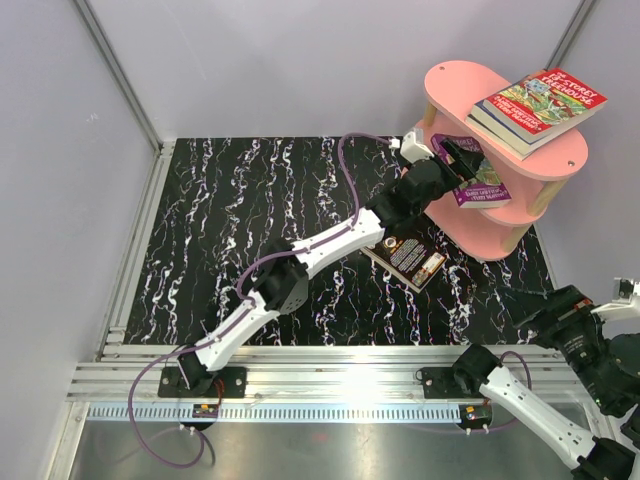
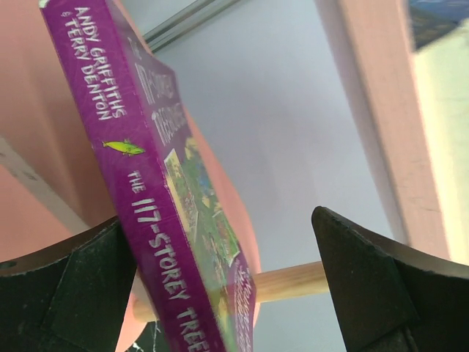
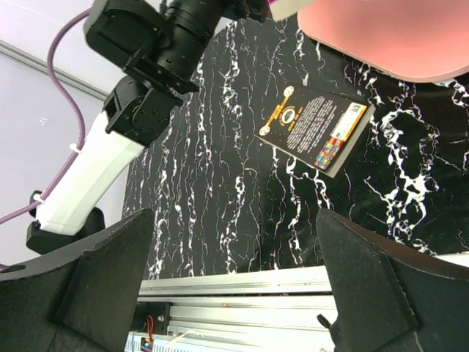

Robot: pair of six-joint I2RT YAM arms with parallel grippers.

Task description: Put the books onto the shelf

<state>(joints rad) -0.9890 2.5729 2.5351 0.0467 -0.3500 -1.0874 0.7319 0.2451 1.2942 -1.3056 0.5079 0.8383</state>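
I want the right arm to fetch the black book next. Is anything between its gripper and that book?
Nothing visible. The table between the right gripper and the black book lies bare. The left arm reaches to the shelf just beyond the book, not in between.

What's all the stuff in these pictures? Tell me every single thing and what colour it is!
shelf: one, pink with pale wooden posts, far right of the table
red book: one, red, on top of a stack on the shelf's top board
stack below it: count unclear, top board
purple book: one, purple, middle board, between the left gripper's fingers
black book: one, black, flat on the table beside the shelf
table: one, black with white streaks
cables: two, purple, one along the left arm and one at the right arm
left gripper: one, black, open, at the shelf
right gripper: one, black, open, empty, near right
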